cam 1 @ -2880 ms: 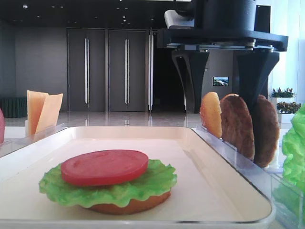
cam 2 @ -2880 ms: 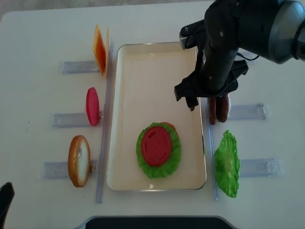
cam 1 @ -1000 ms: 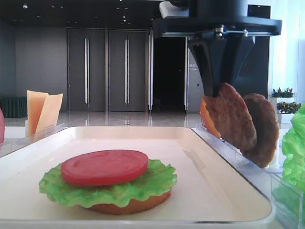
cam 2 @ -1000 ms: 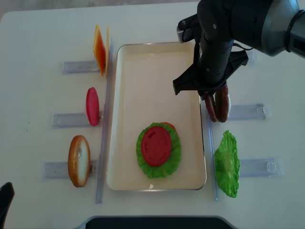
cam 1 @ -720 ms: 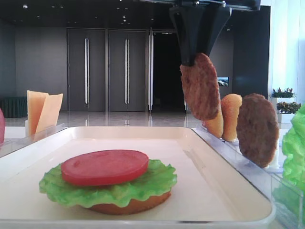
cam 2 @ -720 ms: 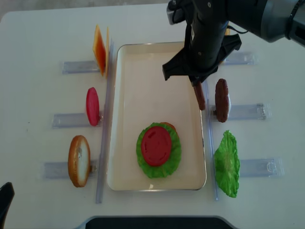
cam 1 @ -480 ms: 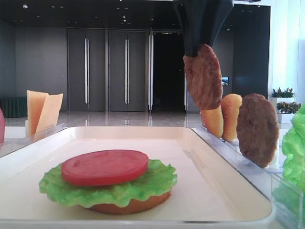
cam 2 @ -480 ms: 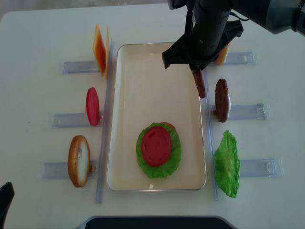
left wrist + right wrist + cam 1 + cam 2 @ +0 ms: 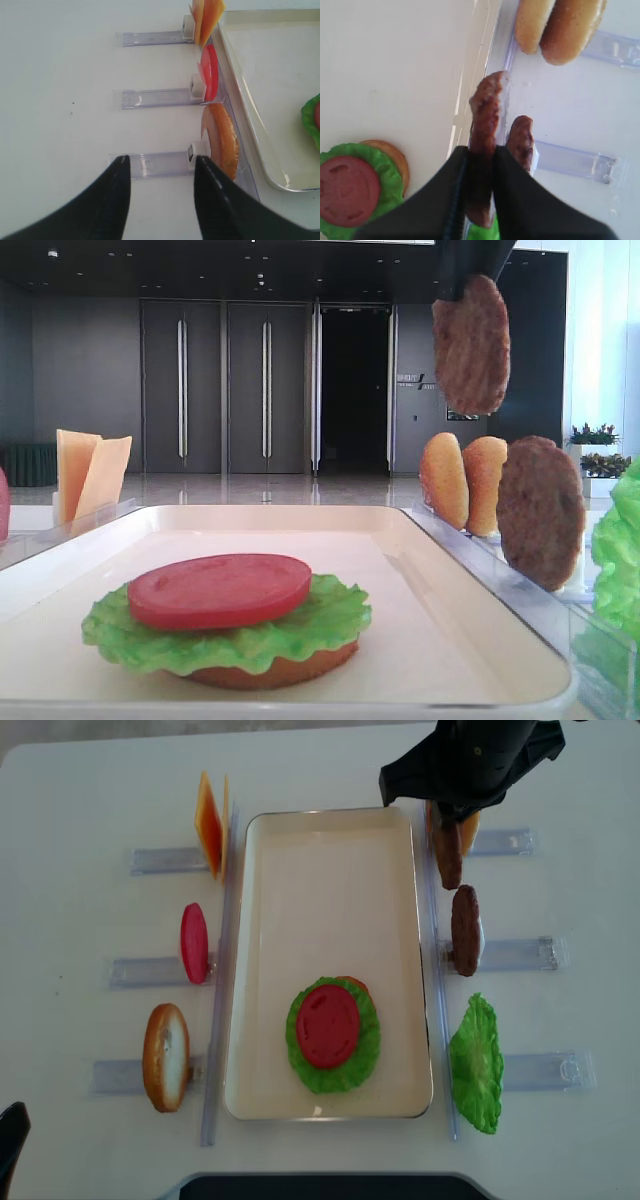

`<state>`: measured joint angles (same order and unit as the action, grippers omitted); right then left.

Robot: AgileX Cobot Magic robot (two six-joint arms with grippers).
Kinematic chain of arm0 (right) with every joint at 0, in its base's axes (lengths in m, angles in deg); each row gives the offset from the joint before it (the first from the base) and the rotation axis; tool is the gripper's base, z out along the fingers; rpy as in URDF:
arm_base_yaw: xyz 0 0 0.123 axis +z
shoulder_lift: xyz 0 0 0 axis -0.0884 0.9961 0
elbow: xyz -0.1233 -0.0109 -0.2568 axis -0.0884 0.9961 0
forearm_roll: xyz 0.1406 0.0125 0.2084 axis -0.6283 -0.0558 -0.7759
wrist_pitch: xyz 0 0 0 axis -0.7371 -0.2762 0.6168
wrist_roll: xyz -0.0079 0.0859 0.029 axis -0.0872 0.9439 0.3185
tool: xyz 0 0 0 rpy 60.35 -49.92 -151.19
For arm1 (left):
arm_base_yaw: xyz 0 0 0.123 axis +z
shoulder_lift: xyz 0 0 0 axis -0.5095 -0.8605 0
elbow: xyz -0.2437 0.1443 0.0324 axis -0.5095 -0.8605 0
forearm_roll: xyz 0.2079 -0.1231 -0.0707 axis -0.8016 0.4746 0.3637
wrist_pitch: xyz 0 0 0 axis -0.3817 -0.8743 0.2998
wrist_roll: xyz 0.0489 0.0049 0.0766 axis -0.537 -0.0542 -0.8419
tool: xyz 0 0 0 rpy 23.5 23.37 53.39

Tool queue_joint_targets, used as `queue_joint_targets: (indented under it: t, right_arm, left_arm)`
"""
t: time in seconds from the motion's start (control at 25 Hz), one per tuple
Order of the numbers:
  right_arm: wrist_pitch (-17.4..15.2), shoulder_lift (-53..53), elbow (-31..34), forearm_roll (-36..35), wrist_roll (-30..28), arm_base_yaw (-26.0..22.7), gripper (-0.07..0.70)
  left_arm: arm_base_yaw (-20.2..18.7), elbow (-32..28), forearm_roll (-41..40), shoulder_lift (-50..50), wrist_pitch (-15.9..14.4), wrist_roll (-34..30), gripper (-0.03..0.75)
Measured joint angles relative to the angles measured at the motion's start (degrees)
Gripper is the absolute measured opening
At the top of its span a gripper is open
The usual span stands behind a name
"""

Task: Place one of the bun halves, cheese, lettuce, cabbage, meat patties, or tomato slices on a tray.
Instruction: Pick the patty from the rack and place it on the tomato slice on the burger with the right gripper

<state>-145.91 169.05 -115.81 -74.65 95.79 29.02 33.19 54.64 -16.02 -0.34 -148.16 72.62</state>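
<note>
The right gripper [image 9: 479, 175], clamped on a meat patty [image 9: 485, 150], had lifted it from its rack, beside the tray [image 9: 330, 860]; placing remained.

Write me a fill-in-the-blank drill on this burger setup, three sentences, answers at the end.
1. The right gripper is shut on a meat ____.
2. On the tray, the tomato slice lies on top of the ____.
3. The left gripper is open and holds ____.

Missing words: patty; lettuce; nothing
</note>
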Motion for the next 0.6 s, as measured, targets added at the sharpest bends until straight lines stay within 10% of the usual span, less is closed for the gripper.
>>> queue_joint_targets:
  t: [0.6]
  right_arm:
    - [-0.2, -7.2, 5.3, -2.7, -1.4, -0.4, 0.137]
  left_arm:
    - [0.0, 0.0, 0.0, 0.0, 0.0, 0.0, 0.328]
